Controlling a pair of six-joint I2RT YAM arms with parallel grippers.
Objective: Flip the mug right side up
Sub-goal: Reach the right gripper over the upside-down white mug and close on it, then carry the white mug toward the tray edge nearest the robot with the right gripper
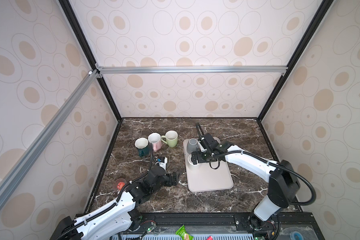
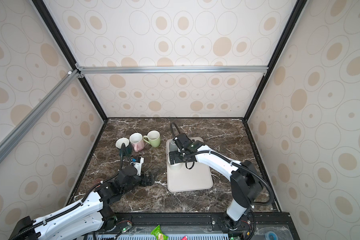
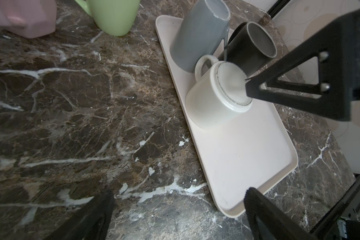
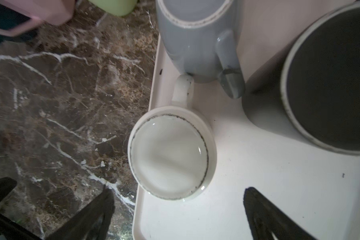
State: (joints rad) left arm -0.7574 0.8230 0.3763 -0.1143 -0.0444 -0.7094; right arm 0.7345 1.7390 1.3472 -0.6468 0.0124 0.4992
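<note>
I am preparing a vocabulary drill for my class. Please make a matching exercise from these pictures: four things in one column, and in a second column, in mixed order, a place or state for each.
Column one
1. white mug
2. green mug
3. pink mug
4. left claw

Column two
a. upright, in the middle of the row of three mugs on the table
b. open, holding nothing, beside the tray
c. upside down on the tray
d. upright, at the right end of that row in both top views

Pairs: 1-c, 2-d, 3-a, 4-b
</note>
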